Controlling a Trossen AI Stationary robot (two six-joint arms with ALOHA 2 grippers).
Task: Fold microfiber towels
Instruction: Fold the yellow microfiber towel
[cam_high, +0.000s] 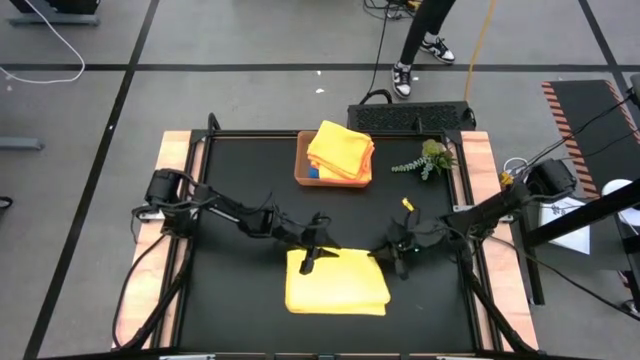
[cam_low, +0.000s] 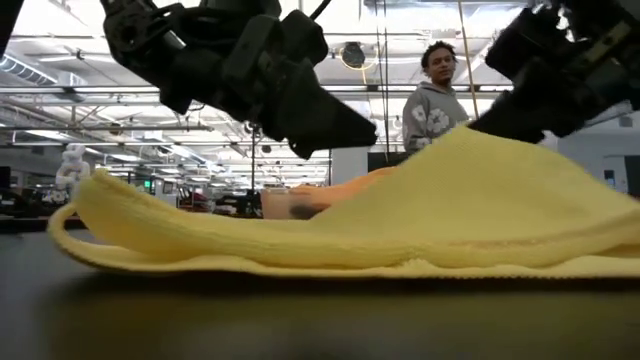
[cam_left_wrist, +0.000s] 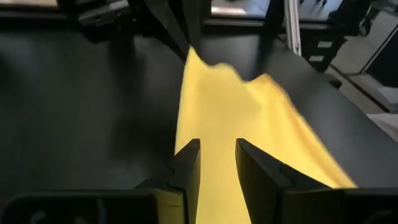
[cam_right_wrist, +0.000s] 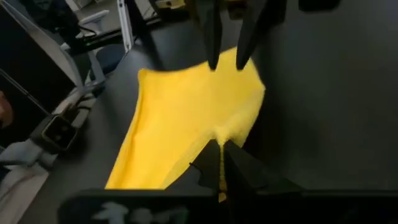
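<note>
Tray (cam_high: 301, 172): folded orange towels (cam_high: 341, 148) held inside.
Yellow towel (cam_high: 335, 281): laid nearer than tray.
Left gripper (cam_high: 316, 255): fingers slightly parted over towel.
Right gripper (cam_high: 388, 254): fingers pinched on towel edge.

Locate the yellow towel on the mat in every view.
High: yellow towel bottom centre, between both tools.
Low: fills the width, raised at right.
Left wrist: centre, running away from the left tool.
Right wrist: centre, pinched by the right tool.
Shared landmark: black mat.
</note>
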